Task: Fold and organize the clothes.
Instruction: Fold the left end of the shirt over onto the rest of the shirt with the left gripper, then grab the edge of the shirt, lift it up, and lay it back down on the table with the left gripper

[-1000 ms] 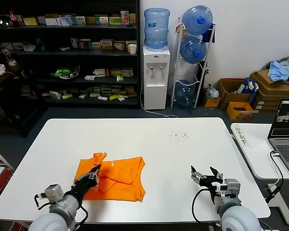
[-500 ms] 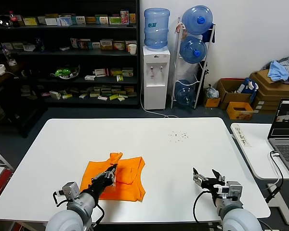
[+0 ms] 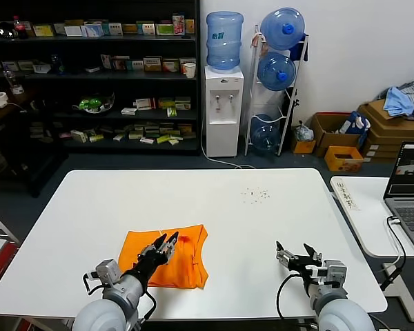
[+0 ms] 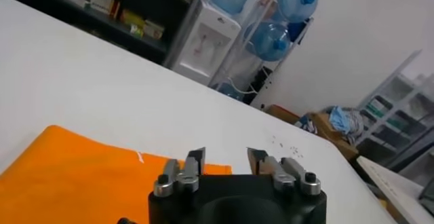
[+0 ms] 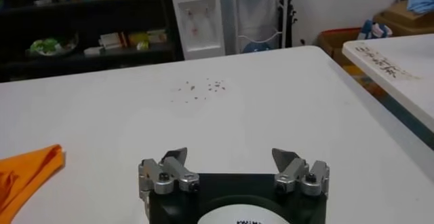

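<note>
L gripper (image 3: pixel 167 243) jaws apart, empty, over folded orange T-shirt (image 3: pixel 183 265); R gripper (image 3: pixel 294 252) parked, spread wide.

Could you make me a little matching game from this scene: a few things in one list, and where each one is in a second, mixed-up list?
Things:
1. orange T-shirt
2. left gripper
3. right gripper
4. laptop

Places:
A. open, over bare table
B. on the side table
C. open, over the shirt
D. folded flat on the white table

Pairs: 1-D, 2-C, 3-A, 4-B
</note>
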`<state>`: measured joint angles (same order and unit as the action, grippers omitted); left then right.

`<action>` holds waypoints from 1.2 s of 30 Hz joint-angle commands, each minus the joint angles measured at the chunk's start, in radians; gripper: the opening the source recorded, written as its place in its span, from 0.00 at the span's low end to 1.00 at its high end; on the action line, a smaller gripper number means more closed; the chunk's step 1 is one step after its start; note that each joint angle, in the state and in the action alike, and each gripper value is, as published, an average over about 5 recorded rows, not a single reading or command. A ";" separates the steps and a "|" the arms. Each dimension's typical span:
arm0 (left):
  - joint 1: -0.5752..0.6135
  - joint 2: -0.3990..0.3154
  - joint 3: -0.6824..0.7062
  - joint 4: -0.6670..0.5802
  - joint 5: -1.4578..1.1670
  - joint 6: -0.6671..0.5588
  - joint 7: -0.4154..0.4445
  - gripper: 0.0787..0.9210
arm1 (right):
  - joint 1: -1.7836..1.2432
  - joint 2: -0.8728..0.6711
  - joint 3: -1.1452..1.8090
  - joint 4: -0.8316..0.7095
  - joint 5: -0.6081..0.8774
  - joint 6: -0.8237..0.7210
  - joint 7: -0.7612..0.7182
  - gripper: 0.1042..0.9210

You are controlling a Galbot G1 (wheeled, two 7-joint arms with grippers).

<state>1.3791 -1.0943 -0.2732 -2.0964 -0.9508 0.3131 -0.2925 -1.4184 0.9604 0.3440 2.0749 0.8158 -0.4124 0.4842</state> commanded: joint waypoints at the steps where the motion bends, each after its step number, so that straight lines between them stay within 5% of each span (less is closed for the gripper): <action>1: 0.119 0.112 -0.146 0.019 0.097 -0.031 0.075 0.58 | 0.003 -0.001 -0.002 0.002 0.000 0.003 -0.006 0.88; 8: 0.237 0.277 -0.301 0.202 0.212 -0.143 0.271 0.81 | 0.009 -0.010 -0.017 0.023 -0.009 0.008 -0.021 0.88; 13: 0.229 0.302 -0.283 0.282 0.238 -0.197 0.347 0.88 | 0.010 -0.015 -0.018 0.033 -0.009 0.010 -0.025 0.88; 36: 0.099 0.302 -0.186 0.286 0.135 -0.111 0.330 0.88 | -0.001 -0.016 -0.008 0.035 -0.008 0.011 -0.025 0.88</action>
<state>1.5005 -0.8094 -0.4672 -1.8280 -0.8044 0.1865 0.0198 -1.4188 0.9442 0.3349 2.1098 0.8082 -0.4006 0.4586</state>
